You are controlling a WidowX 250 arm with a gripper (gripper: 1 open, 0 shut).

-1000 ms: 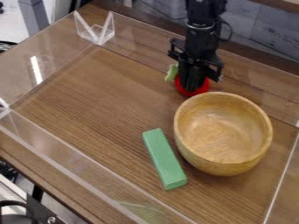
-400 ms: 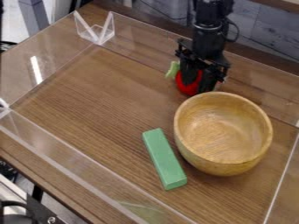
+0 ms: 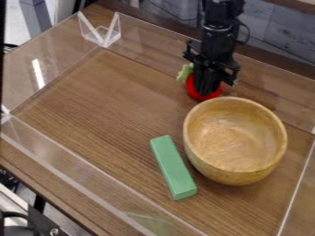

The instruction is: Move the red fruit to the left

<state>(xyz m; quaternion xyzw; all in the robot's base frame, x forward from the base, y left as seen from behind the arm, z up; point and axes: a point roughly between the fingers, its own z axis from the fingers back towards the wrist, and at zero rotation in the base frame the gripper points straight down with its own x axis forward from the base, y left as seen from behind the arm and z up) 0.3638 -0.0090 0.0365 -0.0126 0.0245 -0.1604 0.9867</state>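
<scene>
The wooden table [image 3: 92,115] holds a bowl [image 3: 234,140] close beside the red fruit [image 3: 204,89]; whether the gripper [image 3: 212,76] grips it is unclear.

Smooth wooden bowl [image 3: 235,141], matt green block [image 3: 172,168] — matt red fruit [image 3: 202,89]

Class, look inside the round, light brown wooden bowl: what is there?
Nothing can be seen inside the round, light brown wooden bowl; its bare inner bottom shows. Only the inner face of the near wall is partly hidden by the rim.
</scene>
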